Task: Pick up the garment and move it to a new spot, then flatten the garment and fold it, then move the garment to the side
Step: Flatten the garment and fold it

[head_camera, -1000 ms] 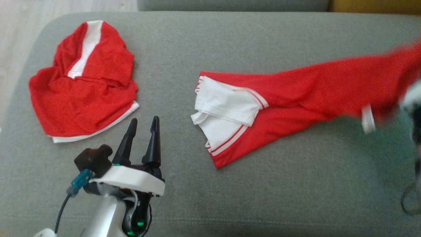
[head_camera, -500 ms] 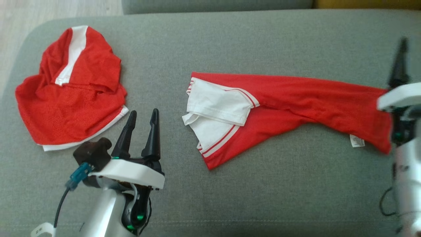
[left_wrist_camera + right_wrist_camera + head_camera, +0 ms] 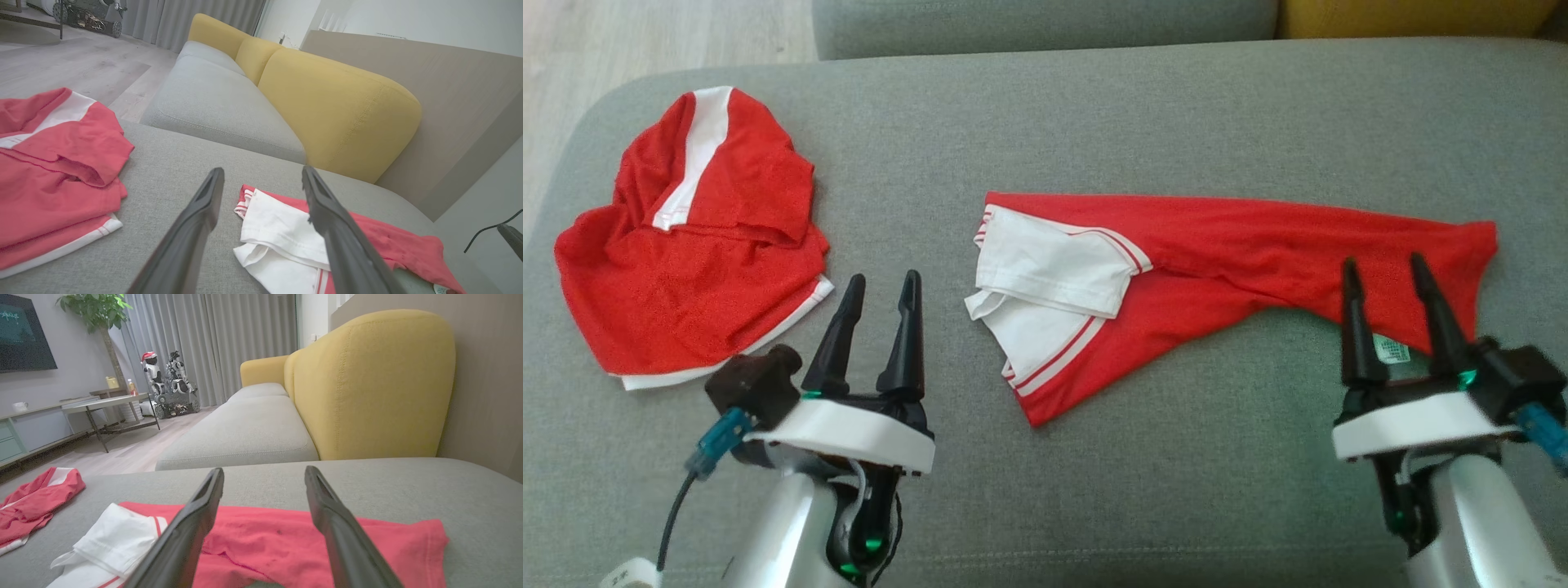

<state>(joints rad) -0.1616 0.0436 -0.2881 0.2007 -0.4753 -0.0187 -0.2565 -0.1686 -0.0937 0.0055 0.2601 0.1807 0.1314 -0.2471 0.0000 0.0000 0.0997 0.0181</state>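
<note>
The garment, red with white sleeves and red-striped trim, lies stretched out left to right across the grey sofa cushion. It also shows in the left wrist view and the right wrist view. My right gripper is open at the near edge of its right end, holding nothing, and the garment's small white tag lies between the fingers. From the wrist, the right gripper points over the red cloth. My left gripper is open and empty, just left of the white sleeves.
A second red garment with a white stripe lies crumpled at the cushion's left end. Yellow back cushions stand behind. Wooden floor lies beyond the cushion's left edge.
My right gripper let go of the garment's right end, opened and drew back and to the left. The garment now rests flat. The head camera shifted; my left gripper stayed put.
</note>
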